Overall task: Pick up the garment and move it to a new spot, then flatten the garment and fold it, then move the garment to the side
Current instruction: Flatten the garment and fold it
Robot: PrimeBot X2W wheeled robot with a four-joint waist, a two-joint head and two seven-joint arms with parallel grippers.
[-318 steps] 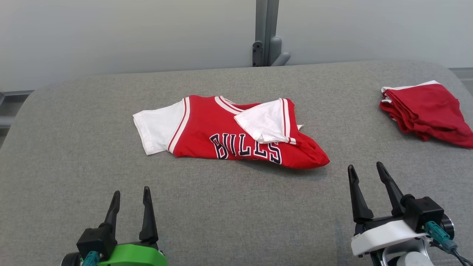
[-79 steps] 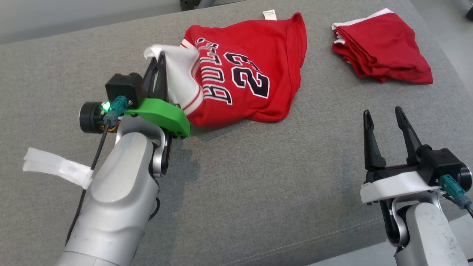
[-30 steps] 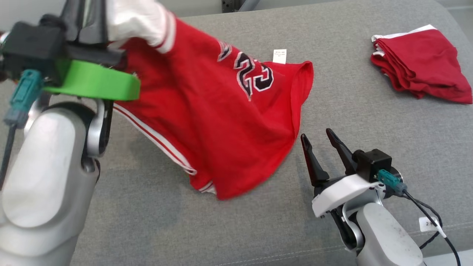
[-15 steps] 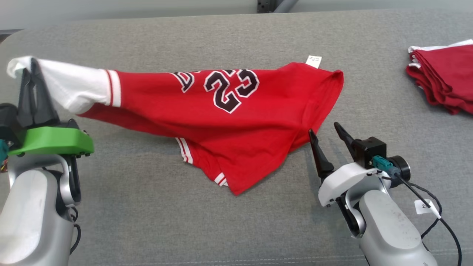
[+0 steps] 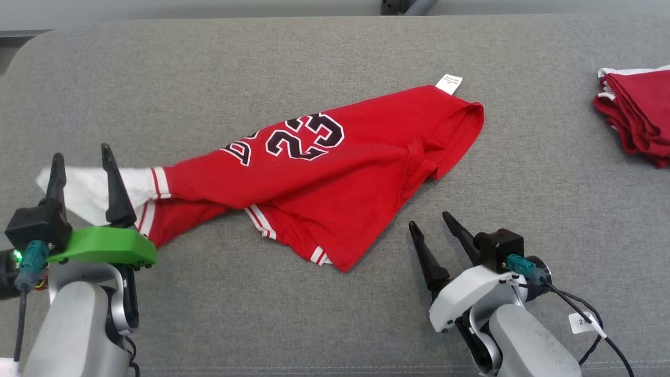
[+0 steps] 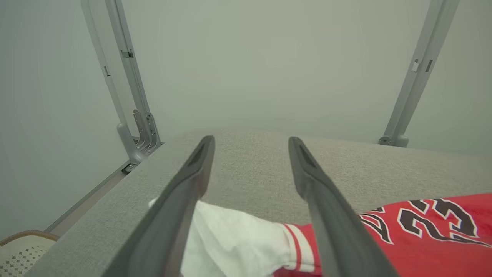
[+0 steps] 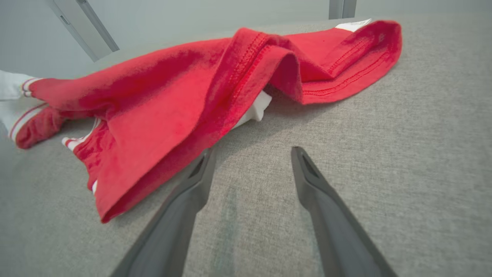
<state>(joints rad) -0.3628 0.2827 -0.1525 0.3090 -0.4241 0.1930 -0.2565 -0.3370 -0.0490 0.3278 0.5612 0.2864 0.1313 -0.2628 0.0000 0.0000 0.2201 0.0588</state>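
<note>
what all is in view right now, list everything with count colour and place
jersey: one, red with a black 23, crumpled across the middle of the table
white sleeve: one, the jersey's left end, rumpled
label: one, white, at the jersey's far edge
folded pile: one, red with white edging, far right of the table
table: one, grey fabric top
posts: two, grey metal, behind the table
left gripper: one, dark fingers on green mount, open over the white sleeve
right gripper: one, dark fingers on white mount, open, lower right, just short of the jersey
</note>
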